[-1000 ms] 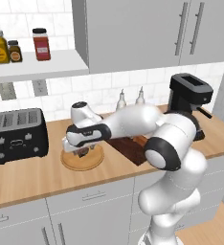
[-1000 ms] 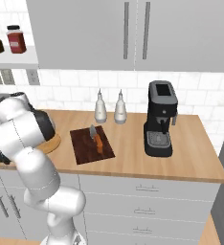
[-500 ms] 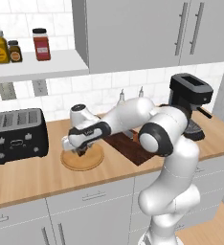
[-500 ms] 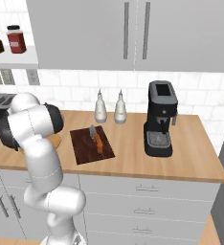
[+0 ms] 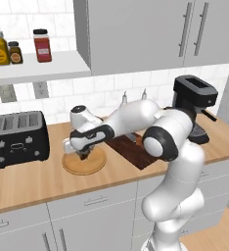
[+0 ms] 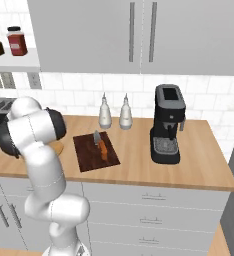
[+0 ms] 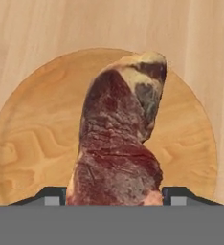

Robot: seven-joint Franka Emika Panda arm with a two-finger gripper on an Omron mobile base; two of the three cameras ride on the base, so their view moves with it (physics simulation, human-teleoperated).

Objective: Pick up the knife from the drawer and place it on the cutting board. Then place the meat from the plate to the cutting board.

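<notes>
The meat [image 7: 118, 143], a dark red chunk with a pale fatty tip, lies on the round wooden plate [image 7: 32, 139]. My gripper [image 7: 114, 196] reaches straight down over it, and its two fingertips [image 7: 54, 197] press against the meat's sides. From the left base view the gripper [image 5: 84, 154] sits low on the plate [image 5: 87, 167]. Right of the plate is the dark cutting board [image 6: 91, 155], with the orange-handled knife [image 6: 101, 145] lying on it. Drawer fronts [image 6: 139, 197] under the counter are closed; I cannot tell which is the drawer.
A black toaster [image 5: 18, 137] stands left of the plate. Two bottles [image 6: 114, 112] stand behind the board by the wall. A black coffee machine [image 6: 167, 130] is at the right. Jars [image 5: 43, 45] sit on the wall shelf.
The arm has swung its elbow up and to the right while the hand stayed over the plate and sank a little onto it. Knife and board lie as before.
</notes>
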